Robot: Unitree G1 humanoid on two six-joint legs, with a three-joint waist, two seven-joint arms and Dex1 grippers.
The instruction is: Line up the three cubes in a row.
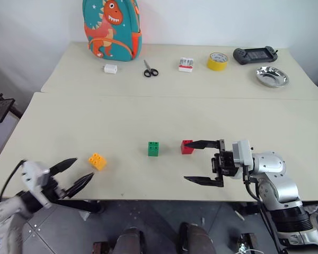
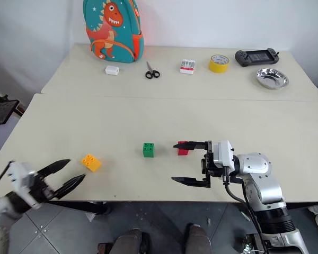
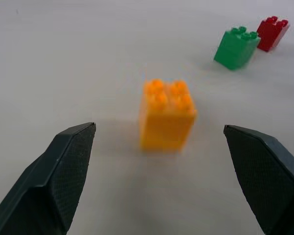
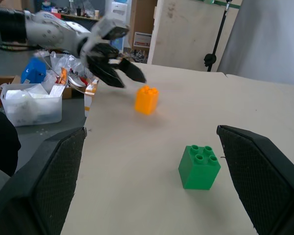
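Yellow-orange cube [image 3: 167, 115] just ahead of left gripper's [image 1: 75, 173] spread jaws

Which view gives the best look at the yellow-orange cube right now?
Left wrist view: the yellow-orange cube sits large and central ahead of the open left gripper, studs visible. Both eye views show it small, just ahead of that gripper, left of the green cube. The right wrist view shows it far off beside the left gripper.

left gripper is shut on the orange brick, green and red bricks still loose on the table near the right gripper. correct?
Not quite. The left gripper is open, its fingers apart with the orange brick standing free ahead of them, as the left wrist view shows. The green brick and red brick do sit loose by the right gripper.
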